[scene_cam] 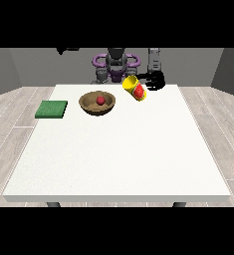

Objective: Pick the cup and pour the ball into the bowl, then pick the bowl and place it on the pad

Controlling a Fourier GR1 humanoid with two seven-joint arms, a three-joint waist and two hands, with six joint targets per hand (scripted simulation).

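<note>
A yellow cup (135, 88) with a red label is tipped sideways in the air, its mouth turned toward the view's left above the far table edge. The black hand at the view's right (155, 81) is beside the cup's upper part. A brown wooden bowl (97, 103) stands on the table to the cup's left, apart from it. Inside the bowl lies a red ball (100, 100). A green square pad (52, 109) lies flat near the table's left edge. The other hand shows partly at the view's top left.
The white table (118, 159) stretches wide toward the camera. The robot's torso (116, 64) stands behind the far edge. A grey wooden floor surrounds the table.
</note>
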